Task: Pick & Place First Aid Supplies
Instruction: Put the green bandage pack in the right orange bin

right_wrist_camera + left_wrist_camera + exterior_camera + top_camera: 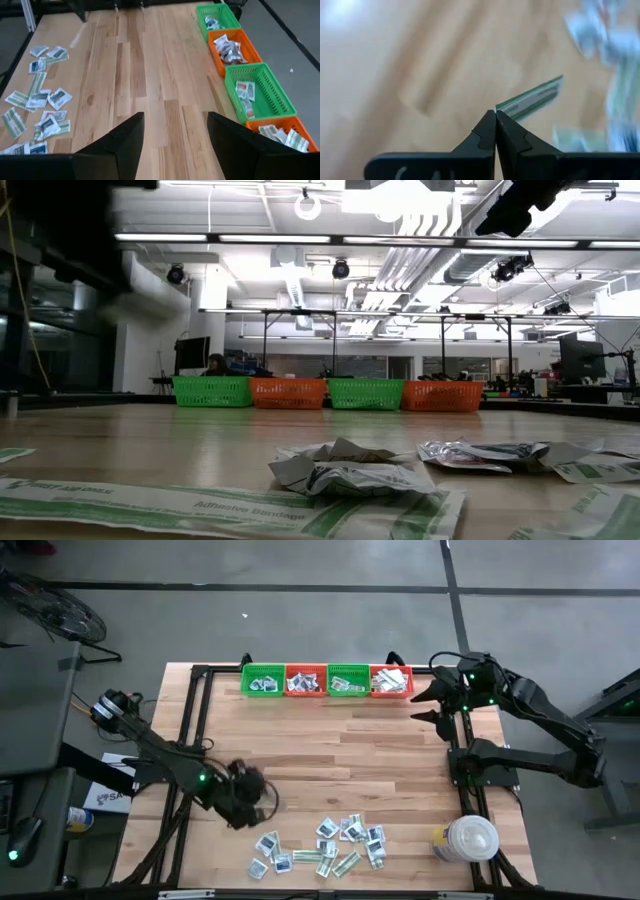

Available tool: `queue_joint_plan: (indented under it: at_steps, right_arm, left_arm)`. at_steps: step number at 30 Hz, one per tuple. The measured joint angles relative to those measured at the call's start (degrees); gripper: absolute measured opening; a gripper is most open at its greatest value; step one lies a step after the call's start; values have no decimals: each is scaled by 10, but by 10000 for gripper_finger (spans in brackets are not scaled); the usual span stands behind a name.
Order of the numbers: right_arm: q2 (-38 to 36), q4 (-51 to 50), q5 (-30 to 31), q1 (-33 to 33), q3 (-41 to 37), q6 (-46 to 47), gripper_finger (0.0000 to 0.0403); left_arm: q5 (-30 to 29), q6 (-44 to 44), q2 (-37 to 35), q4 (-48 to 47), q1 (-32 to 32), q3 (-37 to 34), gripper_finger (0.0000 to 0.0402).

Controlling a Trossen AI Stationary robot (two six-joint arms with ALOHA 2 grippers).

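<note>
Left wrist view: left end effector (495, 114) clamped on a pale-green strip (532, 98), just beside the packet pile (325, 845) on the desk (330, 750). Right end effector (175, 132), fingers apart, waits near the baskets (327, 681). Advice: lift straight, confirm one strip only, then carry it toward the baskets.

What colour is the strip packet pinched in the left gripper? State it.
Pale white with a green edge stripe: the strip packet in the left gripper, best in the left wrist view.
</note>
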Motion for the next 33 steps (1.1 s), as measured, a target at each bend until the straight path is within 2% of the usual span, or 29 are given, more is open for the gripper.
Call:
queue_joint_plan:
  at_steps: [3,6,9,11,16,20,28,33]
  right_arm:
    - [7,22,-4,0,0,13,211]
    - [19,55,-14,0,0,31,211]
    - [41,102,-28,0,0,51,211]
    - [59,141,-41,3,0,68,211]
    - [108,244,-38,33,0,90,211]
    - [149,317,-27,64,0,90,211]
    - [217,456,38,112,0,88,211]
    - [264,529,52,130,0,92,211]
  left_arm:
    - [-122,6,-20,24,27,0,0]
    - [-229,62,-30,86,65,1,0]
    - [-288,158,-31,186,111,1,0]
    - [-300,241,-31,270,145,2,0]
    - [-295,439,-31,471,233,2,0]
    - [-234,540,-31,584,297,2,0]
    - [-136,569,-32,619,370,2,0]
    - [-110,586,-32,626,386,2,0]
